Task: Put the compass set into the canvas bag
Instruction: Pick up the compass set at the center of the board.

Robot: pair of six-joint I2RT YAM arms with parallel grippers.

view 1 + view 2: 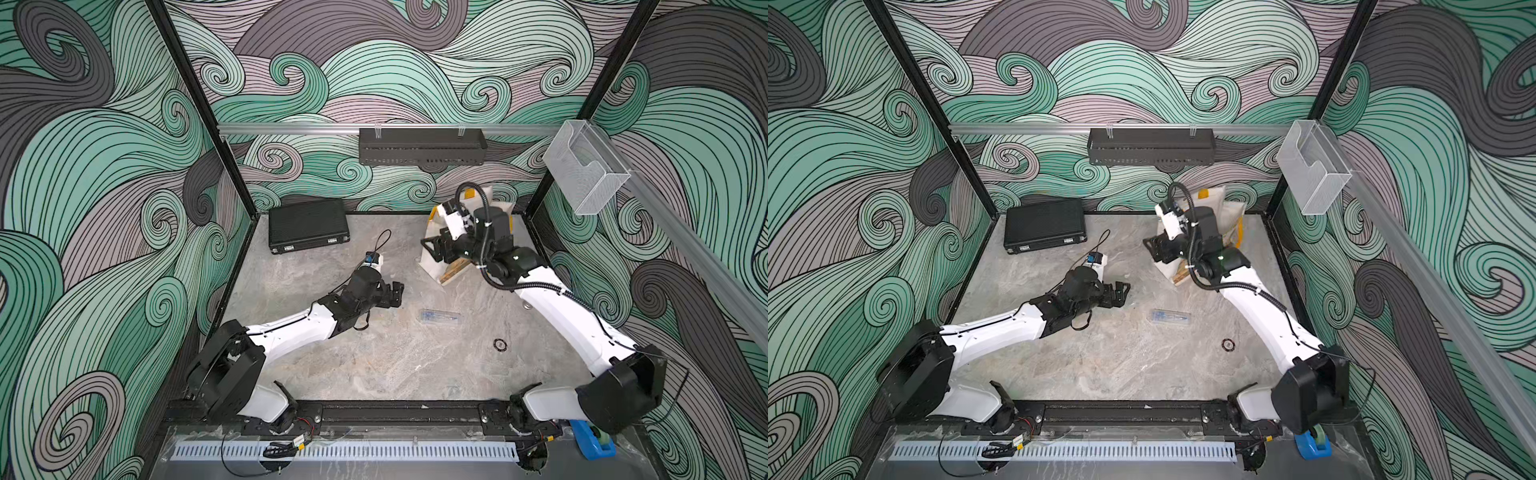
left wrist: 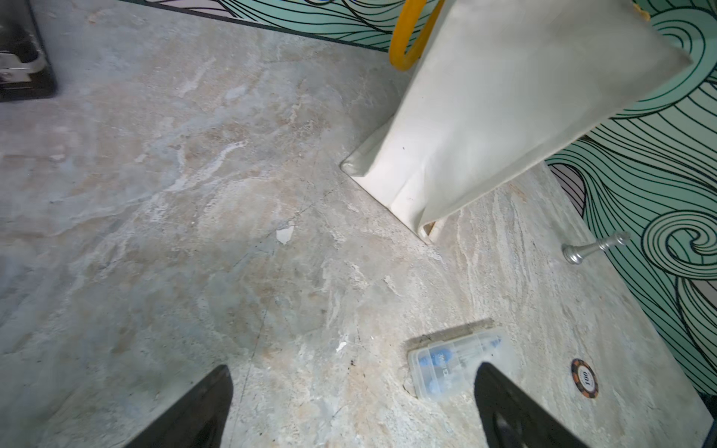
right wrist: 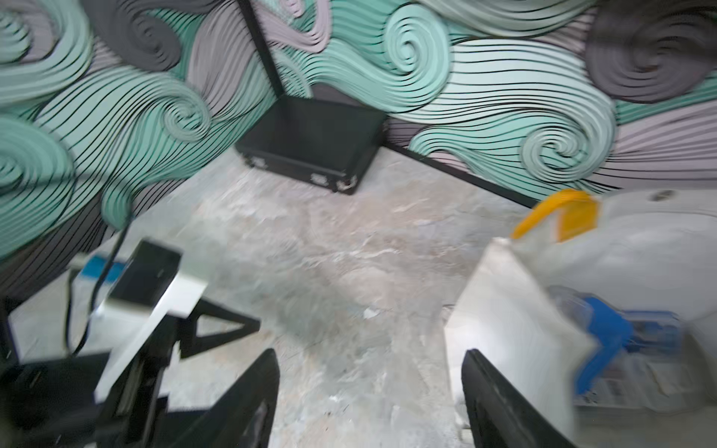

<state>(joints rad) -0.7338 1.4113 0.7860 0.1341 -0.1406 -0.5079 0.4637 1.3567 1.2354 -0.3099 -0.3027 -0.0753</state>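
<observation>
**What the views keep from you**

In both top views the right arm (image 1: 552,307) (image 1: 1258,307) covers most of the canvas bag (image 1: 430,268) (image 1: 1231,212). You see only scraps of fabric around the arm.

The right wrist view is blurred throughout. A blue shape (image 3: 605,337) inside the bag cannot be identified, and the black briefcase (image 3: 310,143) near the top is smeared.

The left wrist view crops the bag's upper part and all but a corner of the briefcase. One finger (image 2: 516,411) of the left gripper (image 2: 349,415), itself cut off by the frame, overlaps a corner of the compass set (image 2: 446,364). From above, the set's contents are too small for you to read.

The small silver piece (image 2: 593,248) is a mere speck at the right arm's edge in the top views.
</observation>
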